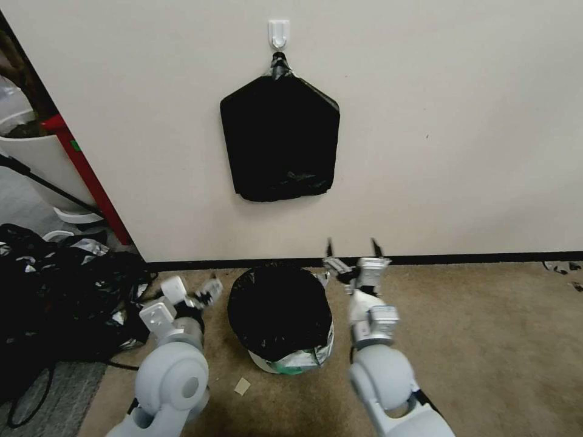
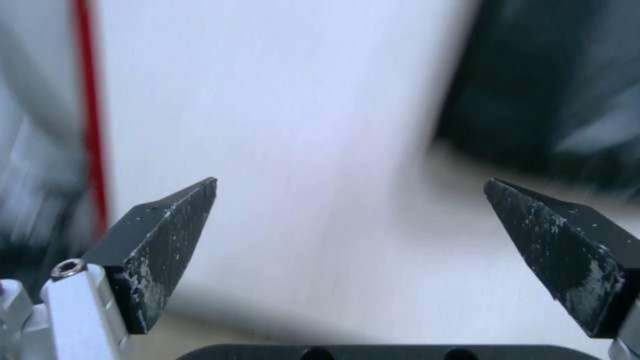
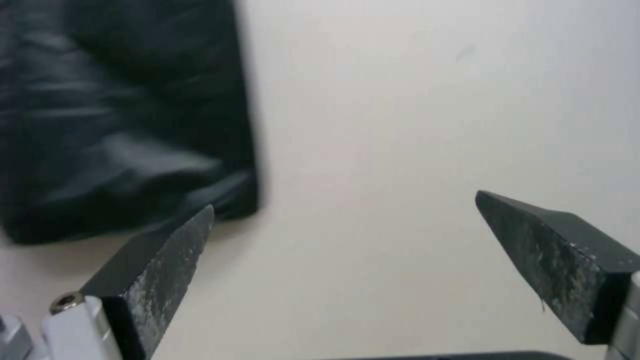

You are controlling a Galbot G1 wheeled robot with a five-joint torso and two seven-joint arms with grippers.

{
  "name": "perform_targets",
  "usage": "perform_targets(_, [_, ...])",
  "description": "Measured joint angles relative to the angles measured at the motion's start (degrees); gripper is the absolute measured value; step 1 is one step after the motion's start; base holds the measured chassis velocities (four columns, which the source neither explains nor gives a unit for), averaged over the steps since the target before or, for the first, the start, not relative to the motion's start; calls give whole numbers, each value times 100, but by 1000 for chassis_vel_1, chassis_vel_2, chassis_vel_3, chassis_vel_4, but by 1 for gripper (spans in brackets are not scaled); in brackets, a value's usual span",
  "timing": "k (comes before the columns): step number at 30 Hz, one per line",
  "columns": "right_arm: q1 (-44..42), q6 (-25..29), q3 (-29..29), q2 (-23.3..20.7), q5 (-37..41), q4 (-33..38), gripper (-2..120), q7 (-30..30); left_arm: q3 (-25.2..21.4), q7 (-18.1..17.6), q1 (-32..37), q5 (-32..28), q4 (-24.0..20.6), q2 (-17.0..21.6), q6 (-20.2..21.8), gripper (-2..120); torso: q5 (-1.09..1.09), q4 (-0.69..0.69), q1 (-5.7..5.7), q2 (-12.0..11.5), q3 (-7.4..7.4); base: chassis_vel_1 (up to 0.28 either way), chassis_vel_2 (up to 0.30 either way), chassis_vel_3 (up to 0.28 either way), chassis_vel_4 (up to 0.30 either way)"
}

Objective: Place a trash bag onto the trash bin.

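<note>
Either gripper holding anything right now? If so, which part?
Nothing held. Left gripper and right gripper are both open and empty, flanking the trash bin, with the trash bag already draped over its top.

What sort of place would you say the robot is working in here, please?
Probably an indoor room corner used for testing: a plain cream wall with a white plastic hook, a tan carpet, and a heap of black plastic bags beside the small cream-white round bin.

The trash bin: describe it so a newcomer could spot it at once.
On the carpet below the black bundle hooked on the wall, between the left gripper and right gripper, stands the trash bin. Unlike the loose heap, its trash bag drapes a round rim.
</note>
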Motion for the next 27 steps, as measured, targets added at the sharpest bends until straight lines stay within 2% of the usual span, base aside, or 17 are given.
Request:
perform_targets(1, [-96, 185, 295, 19, -44, 1, 100, -128, -50, 318, -85, 314, 171, 49, -335, 100, 0, -1, 0, 0, -1, 0, 0, 0, 0])
perform_targets(2, [-96, 185, 295, 19, -44, 1, 100, -128, -50, 318, -85, 314, 171, 49, -335, 100, 0, -1, 0, 0, -1, 0, 0, 0, 0])
perform_targets(5, [-426, 502, 855, -3, 121, 115, 100, -280, -62, 943, -226, 522, 411, 158, -823, 100, 1, -2, 0, 0, 0, 0, 0, 0, 0])
perform_targets(6, [-426, 502, 855, -3, 121, 115, 100, -280, -62, 943, -226, 522, 411, 158, -823, 100, 1, -2, 0, 0, 0, 0, 0, 0, 0])
perform_targets(9, [-662, 561, 906, -55, 215, 311, 100, -312, -49, 1553, -273, 413, 546, 111, -1331, 100, 2, -2, 0, 0, 0, 0, 0, 0, 0])
perform_targets(10, [-662, 561, 906, -55, 215, 311, 100, -312, -49, 1553, -273, 413, 546, 111, -1331, 100, 2, -2, 0, 0, 0, 0, 0, 0, 0])
perform_targets(12, [-678, 562, 890, -47, 236, 430, 100, -389, -56, 1857, -283, 333, 594, 31, -1576, 100, 1, -1, 0, 0, 0, 0, 0, 0, 0])
perform_targets(27, [-662, 539, 853, -41, 239, 466, 100, -414, -63, 1870, -284, 252, 601, -4, -1588, 100, 1, 0, 0, 0, 0, 0, 0, 0, 0])
